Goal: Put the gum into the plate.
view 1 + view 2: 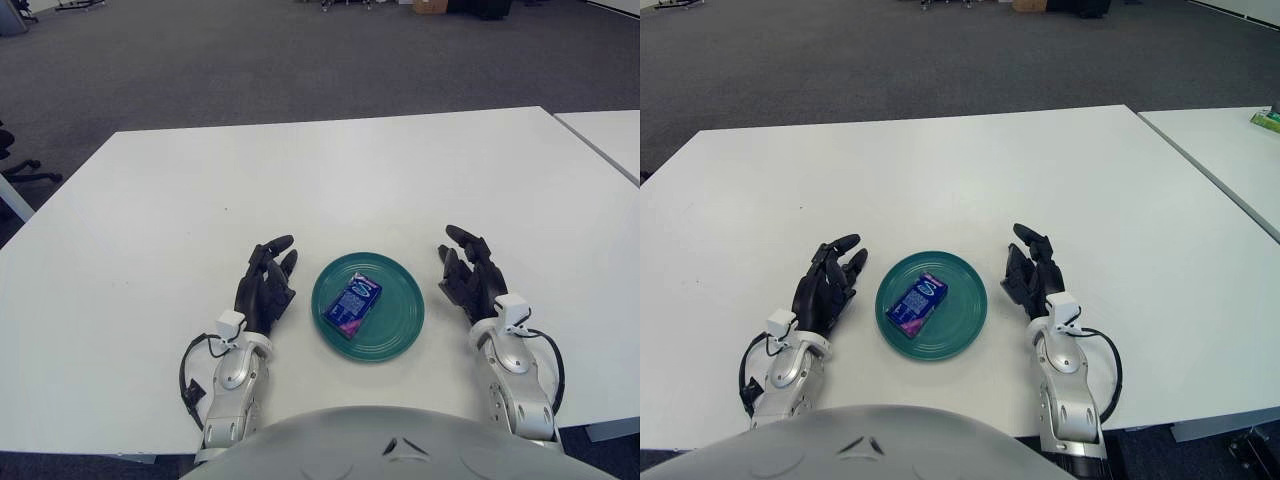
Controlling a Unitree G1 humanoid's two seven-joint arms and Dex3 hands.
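— Lying inside the green plate (398, 322), is that the gum (353, 304)?
— Yes, flat near its centre. Left hand (266, 283) and right hand (470, 276) flank the plate on the white counter (300, 180), fingers loosely spread, holding nothing.

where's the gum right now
The gum lies in the green plate at the near middle of the white table, between the left hand and the right hand.
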